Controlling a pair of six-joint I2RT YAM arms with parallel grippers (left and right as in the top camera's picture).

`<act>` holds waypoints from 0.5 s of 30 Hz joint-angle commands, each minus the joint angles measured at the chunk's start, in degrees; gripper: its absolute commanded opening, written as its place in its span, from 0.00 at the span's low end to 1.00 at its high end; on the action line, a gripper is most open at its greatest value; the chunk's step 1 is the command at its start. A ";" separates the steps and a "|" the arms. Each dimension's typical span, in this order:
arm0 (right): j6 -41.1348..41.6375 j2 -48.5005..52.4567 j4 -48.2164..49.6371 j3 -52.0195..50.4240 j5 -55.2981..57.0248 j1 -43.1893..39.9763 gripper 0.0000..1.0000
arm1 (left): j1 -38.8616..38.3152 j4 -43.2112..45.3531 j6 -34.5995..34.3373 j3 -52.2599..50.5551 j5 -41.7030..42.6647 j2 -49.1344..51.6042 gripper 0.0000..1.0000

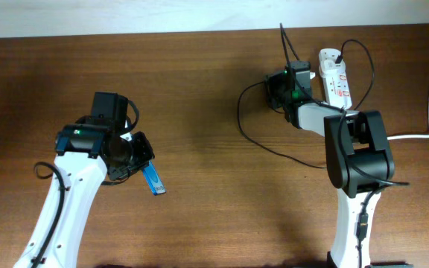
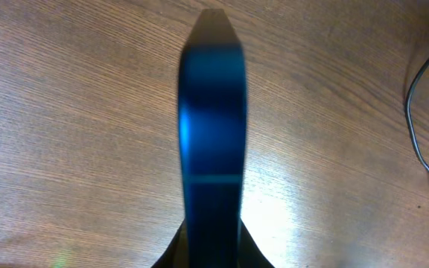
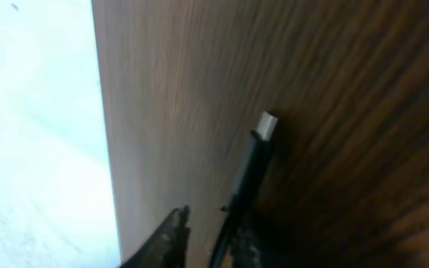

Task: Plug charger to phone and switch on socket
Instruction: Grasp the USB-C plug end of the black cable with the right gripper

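Both pairs of jaws are clenching, the left gripper (image 1: 138,155) on the phone (image 2: 213,134), the right gripper (image 3: 207,231) apparently on the charger (image 3: 248,171) behind its tip, risking a skewed mating.

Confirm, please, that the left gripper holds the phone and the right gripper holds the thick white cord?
Not quite. The left gripper does hold the phone, but the right gripper holds the black charger near its plug tip, as the right wrist view shows.
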 commanded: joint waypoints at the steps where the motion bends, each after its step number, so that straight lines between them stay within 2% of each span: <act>1: -10.16 3.85 -1.66 -1.60 -1.86 -0.52 0.15 | 0.24 0.24 1.09 0.50 0.02 -0.13 0.00; 4: -15.74 3.39 -0.72 -1.57 -8.92 -2.03 0.04 | 0.24 0.26 1.07 0.50 0.04 -0.13 0.00; 9: -22.97 -1.14 -1.90 -1.60 -22.47 -4.15 0.04 | 0.24 0.24 1.07 0.50 0.07 -0.13 0.00; 11: -27.89 -4.15 -6.29 -1.60 -24.94 -4.13 0.04 | 0.24 0.28 1.07 0.50 0.07 -0.13 0.00; 15: -41.62 -12.61 -21.03 -1.60 -24.96 -4.13 0.04 | 0.24 0.04 1.11 0.50 2.64 -0.13 0.00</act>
